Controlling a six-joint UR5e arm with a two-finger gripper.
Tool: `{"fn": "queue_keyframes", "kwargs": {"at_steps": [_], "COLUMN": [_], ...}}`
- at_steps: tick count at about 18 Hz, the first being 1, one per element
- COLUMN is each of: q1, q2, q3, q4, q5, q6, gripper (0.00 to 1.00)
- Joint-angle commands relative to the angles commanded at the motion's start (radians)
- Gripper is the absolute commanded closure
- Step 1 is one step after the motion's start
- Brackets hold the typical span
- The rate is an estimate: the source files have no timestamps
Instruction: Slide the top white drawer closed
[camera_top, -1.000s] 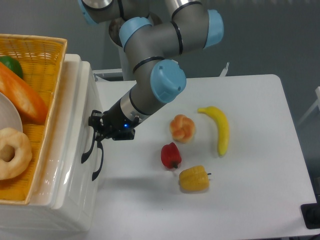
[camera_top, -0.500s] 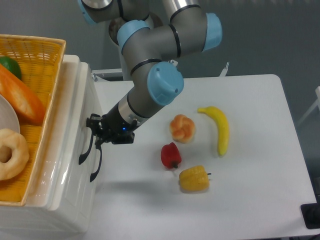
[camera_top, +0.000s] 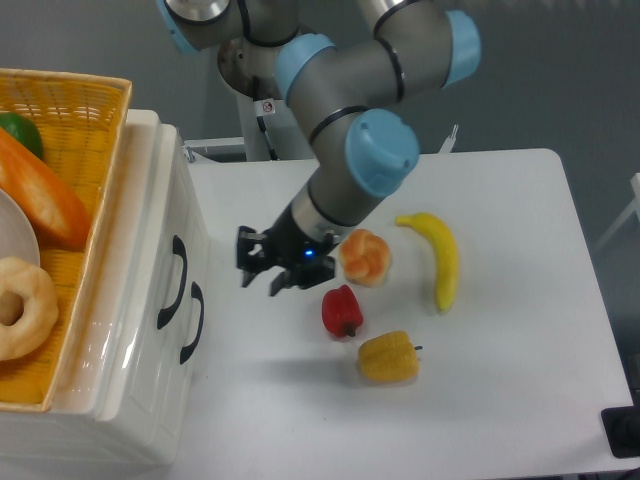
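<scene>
Over by the left edge of the white counter (camera_top: 500, 400), the top white drawer (camera_top: 150, 290) is sitting flush in its cabinet, its curved black handle (camera_top: 172, 283) facing the fruit and the second handle (camera_top: 193, 322) lying just beside it. The pincer (camera_top: 257, 275) is hovering above the counter, apart from both handles, its dark fingers (camera_top: 246, 262) spread open and gripping nothing. The grey arm (camera_top: 350, 150) with its blue joint caps is reaching down from behind. Just beside the wrist an orange bun (camera_top: 364, 256) is resting, with a red pepper (camera_top: 341, 311) near it, a yellow pepper (camera_top: 389, 358) below and a banana (camera_top: 440, 258) further right. A yellow wicker basket (camera_top: 85, 150) is sitting atop the cabinet, holding a doughnut (camera_top: 20, 305).
</scene>
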Motion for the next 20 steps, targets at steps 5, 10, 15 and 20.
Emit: {"fn": "queue_keyframes", "kwargs": {"at_steps": [5,10,15,20], "q1": [0.101,0.157,0.193,0.232], "q2": [0.002,-0.031,-0.043,-0.075], "q3": [0.011,0.043,0.043,0.043], "q4": [0.014,0.037,0.1,0.162], "q5": [0.066,0.092,0.134,0.213], "q6": [0.008,0.003,0.012,0.161], "gripper": [0.31,0.09,0.0,0.0]}}
